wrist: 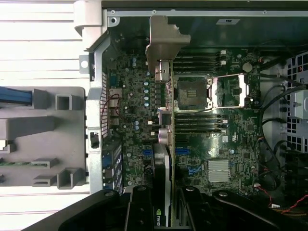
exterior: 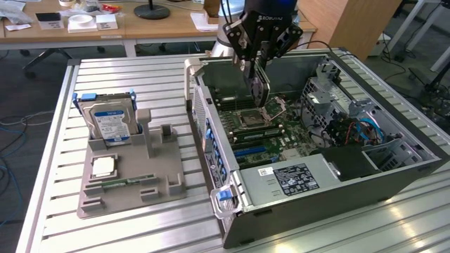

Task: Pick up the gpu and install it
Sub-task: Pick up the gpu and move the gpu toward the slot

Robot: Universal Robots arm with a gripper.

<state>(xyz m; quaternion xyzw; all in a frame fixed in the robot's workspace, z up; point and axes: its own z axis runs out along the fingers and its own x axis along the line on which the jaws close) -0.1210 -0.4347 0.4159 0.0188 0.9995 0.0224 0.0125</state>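
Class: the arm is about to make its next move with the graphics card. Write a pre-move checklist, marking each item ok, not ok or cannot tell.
1. Graphics card gripped between the fingers: ok.
2. Computer case open, motherboard exposed: ok.
3. Card clear of the motherboard: ok, it appears to hang above it.
4. Card lined up over the blue slots: not ok, it hangs by the processor socket.
5. Slots free of debris: cannot tell.
6. Loose cables away from the card: ok.
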